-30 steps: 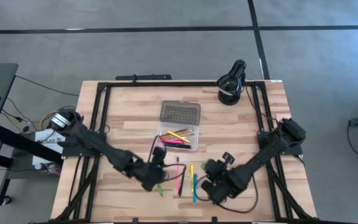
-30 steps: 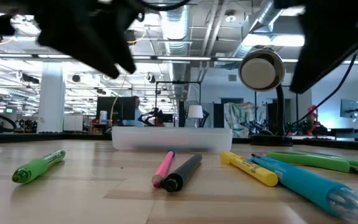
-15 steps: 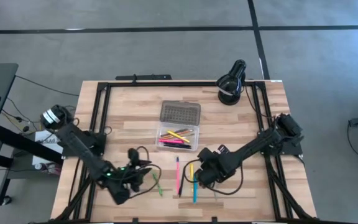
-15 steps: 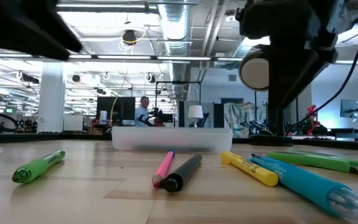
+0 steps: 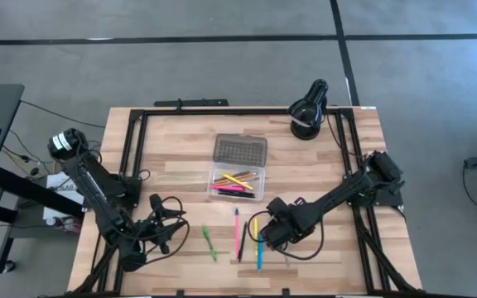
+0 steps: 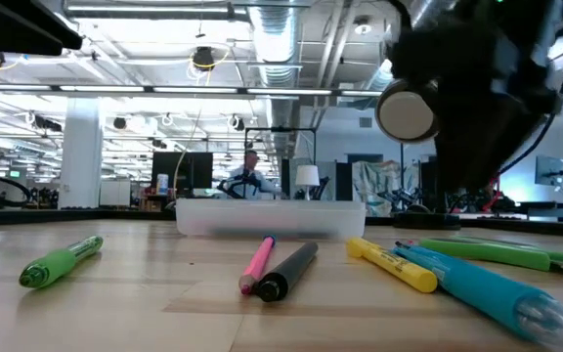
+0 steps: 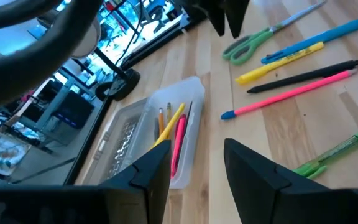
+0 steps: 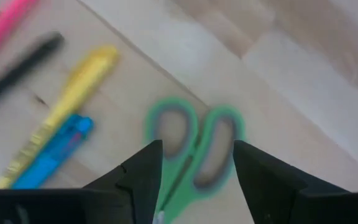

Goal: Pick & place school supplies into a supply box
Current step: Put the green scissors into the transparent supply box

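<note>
scissors (image 8: 191, 152) with green handles lie flat on the desk (image 5: 172, 165) directly below the right claw (image 8: 194, 171), their two finger loops showing between its spread, empty fingers. in the high view the right claw (image 5: 273, 234) hangs over the near right part of the desk, just right of the loose row: a pink pen (image 5: 237, 232), a black pen (image 7: 303, 78), a yellow highlighter (image 5: 254, 228) and a blue pen (image 5: 260, 248). a green marker (image 5: 209, 242) lies apart to the left.

the supply box (image 5: 238, 184) sits mid-desk, a little farther away than the loose row, its dotted lid (image 5: 239, 150) folded open to the far side, with a few pencils and a pink pen already inside.

the step in hand looks like picking up the scissors. to do it well, the claw should come straight down with a finger on each side of the narrow neck where the loops meet the blades, not across a loop, which could pivot. the yellow highlighter and blue pen lie close by, so the fingers should not sweep sideways. since the scissors are thin and flat, the fingertips likely need to reach the wood before closing.

the left claw (image 7: 194, 168) waits at the near left, released and holding nothing, facing the box.
</note>
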Action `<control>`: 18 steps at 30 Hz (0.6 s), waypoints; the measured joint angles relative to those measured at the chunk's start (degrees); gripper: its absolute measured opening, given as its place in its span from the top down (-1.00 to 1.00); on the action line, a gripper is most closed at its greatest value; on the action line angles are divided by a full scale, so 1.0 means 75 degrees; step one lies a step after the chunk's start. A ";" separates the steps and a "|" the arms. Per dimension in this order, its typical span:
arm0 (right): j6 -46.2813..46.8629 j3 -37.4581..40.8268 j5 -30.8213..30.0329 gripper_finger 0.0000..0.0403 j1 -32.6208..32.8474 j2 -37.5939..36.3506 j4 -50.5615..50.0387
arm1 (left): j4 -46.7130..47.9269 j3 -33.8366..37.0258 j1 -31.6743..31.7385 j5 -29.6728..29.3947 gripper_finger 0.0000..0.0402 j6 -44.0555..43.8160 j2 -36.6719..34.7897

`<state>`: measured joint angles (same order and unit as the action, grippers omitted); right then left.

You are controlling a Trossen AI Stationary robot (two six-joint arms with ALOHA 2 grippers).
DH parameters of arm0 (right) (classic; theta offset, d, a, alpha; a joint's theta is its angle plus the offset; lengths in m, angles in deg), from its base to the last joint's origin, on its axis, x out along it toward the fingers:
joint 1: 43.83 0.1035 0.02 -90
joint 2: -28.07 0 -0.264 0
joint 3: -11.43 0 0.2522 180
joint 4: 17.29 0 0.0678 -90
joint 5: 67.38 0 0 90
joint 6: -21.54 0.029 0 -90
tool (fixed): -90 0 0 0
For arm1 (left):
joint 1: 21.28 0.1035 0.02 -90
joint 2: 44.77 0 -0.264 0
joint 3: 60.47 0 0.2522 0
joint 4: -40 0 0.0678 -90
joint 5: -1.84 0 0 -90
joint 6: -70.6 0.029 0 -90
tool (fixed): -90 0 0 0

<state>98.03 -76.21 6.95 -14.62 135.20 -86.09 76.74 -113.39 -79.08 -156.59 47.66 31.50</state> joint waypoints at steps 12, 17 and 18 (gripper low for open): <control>0.0003 0.0692 0.0167 0.04 -0.0023 0.0000 0.0818 | -0.0026 0.0000 0.0003 -0.0055 0.29 0.0003 0.0006; -0.0029 0.0785 0.0245 0.04 -0.0067 0.0000 0.1039 | -0.0026 0.0000 0.0003 -0.0055 0.29 0.0003 0.0006; -0.0033 0.0785 0.0248 0.04 -0.0067 0.0000 0.1055 | -0.0026 0.0000 0.0003 -0.0055 0.29 0.0003 0.0006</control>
<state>97.78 -70.32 8.81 -15.12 135.20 -78.17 76.55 -113.39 -79.06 -157.00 47.69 31.55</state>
